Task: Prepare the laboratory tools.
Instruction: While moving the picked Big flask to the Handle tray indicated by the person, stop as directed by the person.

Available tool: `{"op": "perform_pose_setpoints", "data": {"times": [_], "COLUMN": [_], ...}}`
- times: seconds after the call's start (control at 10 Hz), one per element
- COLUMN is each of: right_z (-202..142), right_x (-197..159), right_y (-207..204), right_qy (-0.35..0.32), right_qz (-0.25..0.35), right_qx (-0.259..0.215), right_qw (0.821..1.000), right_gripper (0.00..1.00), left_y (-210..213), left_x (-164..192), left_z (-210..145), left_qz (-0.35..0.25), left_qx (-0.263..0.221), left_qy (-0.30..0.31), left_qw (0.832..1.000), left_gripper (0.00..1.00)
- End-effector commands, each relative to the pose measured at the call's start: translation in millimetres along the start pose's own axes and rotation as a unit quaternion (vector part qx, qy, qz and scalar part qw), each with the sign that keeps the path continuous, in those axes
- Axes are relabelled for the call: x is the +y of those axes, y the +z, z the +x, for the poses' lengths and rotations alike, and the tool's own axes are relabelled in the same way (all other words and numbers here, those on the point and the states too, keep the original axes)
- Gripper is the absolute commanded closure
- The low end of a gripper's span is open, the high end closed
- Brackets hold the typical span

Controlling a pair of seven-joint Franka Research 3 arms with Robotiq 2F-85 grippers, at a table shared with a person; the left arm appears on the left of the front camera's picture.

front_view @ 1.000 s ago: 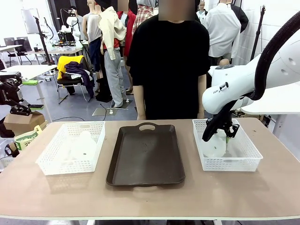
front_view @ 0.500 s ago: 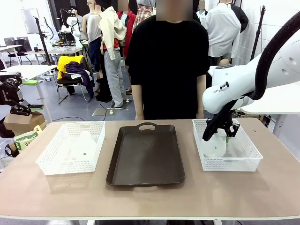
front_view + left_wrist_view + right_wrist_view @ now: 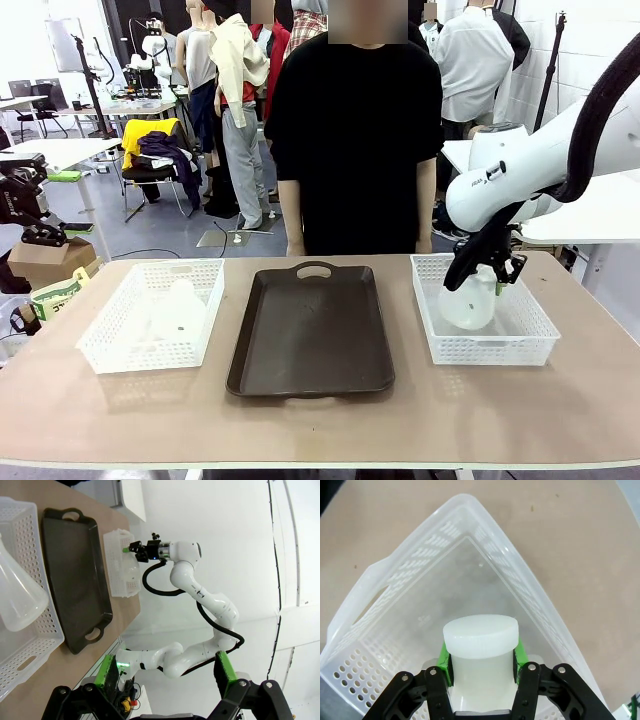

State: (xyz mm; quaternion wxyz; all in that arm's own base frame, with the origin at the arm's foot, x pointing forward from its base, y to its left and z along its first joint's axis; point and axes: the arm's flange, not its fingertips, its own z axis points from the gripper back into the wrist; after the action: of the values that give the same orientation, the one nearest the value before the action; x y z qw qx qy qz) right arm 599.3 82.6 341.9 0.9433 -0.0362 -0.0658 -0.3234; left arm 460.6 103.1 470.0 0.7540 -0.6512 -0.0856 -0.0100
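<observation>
Erlenmeyer flask is clamped at its neck by the right gripper, with the green pads pressed on both sides of the neck. It is held inside the right white lattice basket; contact with the basket floor cannot be told. Second flask is seen in the left lattice basket. Left gripper is kept well apart from the table, fingers spread wide, nothing gripped. Dark brown handled tray is set between the baskets. Person is stood at the far side.
</observation>
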Motion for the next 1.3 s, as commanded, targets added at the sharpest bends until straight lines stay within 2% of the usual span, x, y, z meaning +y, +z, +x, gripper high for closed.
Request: {"op": "perform_pose_setpoints", "data": {"times": [0.0, 0.5, 1.2], "right_z": [-2.7, -10.1, -48.1], "right_x": [-7.8, -26.1, -49.8], "right_y": [5.2, 44.4, 123.9], "right_qy": [-0.005, 0.016, 0.028], "right_qz": [0.015, 0.028, 0.07], "right_qx": [0.003, 0.012, -0.071], "right_qw": [1.0, 0.999, 0.995], "right_gripper": [1.0, 1.0, 1.0], "left_y": [1.6, 1.6, 1.6], "left_x": [-1.6, -1.6, -1.6], "left_z": [-0.2, -0.2, -0.2], "left_qz": [-0.001, -0.001, -0.001], "left_qx": [-0.001, -0.001, -0.001], "left_qy": [-0.002, -0.002, -0.002], "left_qw": [1.0, 1.0, 1.0], "left_gripper": [0.0, 0.0, 0.0]}}
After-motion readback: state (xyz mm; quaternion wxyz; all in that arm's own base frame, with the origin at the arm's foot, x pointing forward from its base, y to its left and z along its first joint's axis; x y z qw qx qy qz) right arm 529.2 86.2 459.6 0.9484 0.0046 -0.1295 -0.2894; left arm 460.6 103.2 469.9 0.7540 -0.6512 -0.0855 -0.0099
